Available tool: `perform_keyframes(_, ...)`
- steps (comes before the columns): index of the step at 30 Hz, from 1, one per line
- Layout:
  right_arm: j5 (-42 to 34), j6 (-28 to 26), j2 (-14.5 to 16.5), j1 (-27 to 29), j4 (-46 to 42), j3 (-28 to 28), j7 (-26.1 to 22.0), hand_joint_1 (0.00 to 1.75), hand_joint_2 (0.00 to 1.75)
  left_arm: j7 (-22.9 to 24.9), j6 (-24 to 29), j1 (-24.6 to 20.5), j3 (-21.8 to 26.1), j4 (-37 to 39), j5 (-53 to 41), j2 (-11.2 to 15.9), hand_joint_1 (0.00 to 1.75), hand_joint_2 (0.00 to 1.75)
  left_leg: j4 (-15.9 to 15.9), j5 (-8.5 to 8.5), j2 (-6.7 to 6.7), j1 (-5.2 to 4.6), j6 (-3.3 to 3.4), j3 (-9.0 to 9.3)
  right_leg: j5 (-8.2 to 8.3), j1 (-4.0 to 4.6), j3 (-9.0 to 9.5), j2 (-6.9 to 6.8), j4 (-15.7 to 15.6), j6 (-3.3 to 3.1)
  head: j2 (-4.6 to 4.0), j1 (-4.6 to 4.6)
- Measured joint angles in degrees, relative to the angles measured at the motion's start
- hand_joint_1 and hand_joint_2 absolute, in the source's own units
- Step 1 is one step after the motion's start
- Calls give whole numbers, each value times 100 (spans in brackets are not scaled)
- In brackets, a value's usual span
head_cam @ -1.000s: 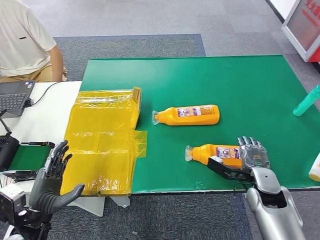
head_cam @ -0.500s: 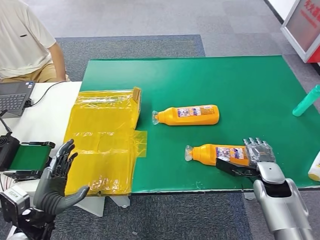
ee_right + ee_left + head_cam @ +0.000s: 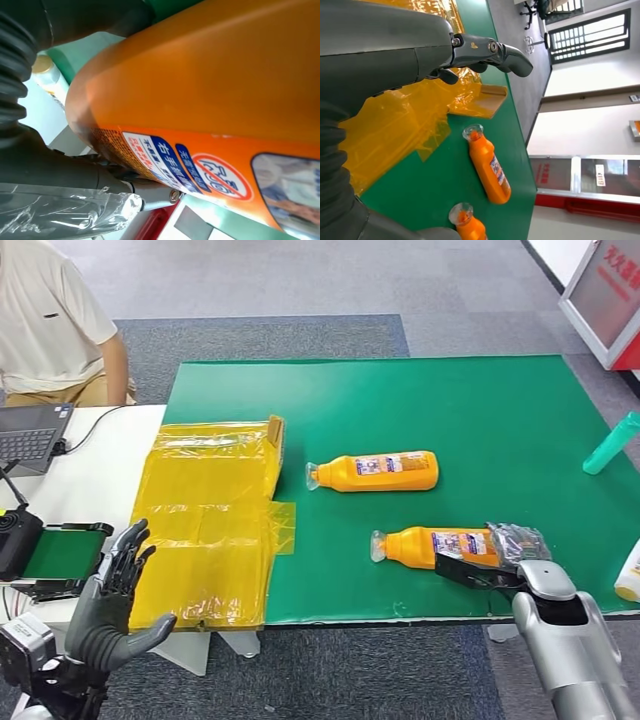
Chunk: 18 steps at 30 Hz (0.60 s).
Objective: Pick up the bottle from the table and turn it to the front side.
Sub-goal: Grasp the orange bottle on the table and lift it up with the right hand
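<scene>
Right robot hand (image 3: 512, 552) shifted rightward, now clasping near bottle (image 3: 434, 546); left robot hand (image 3: 113, 602) open.

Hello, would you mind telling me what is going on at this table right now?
The robot's right hand is closed around the base end of the nearer orange bottle, which lies on its side on the green mat near the front edge. A second orange bottle lies untouched further back. The left hand hovers open, holding nothing, beside the yellow plastic sheet. A person sits at the far left by a laptop.
</scene>
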Motion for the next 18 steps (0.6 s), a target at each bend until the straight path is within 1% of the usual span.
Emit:
perform_keyframes(13,-464,-266,-5,32,16,12,-61,175,175,43,9,-25,-48,0,22,2,0,175,0,-3,0,0,-3,-1,-1,1,-5,4,-1,-1,0,2)
perform_keyframes(16,-899,-521,45,217,-197,-19,-242,175,175,60,46,-21,-48,0,14,-2,0,175,0,-2,0,0,-2,-9,-2,1,-7,3,0,0,-1,2)
perform_keyframes(18,-1399,-768,182,491,-585,-83,-493,175,175,91,77,-16,-50,0,-27,-15,0,175,0,0,-1,1,-2,-21,-2,2,-17,2,1,0,0,2)
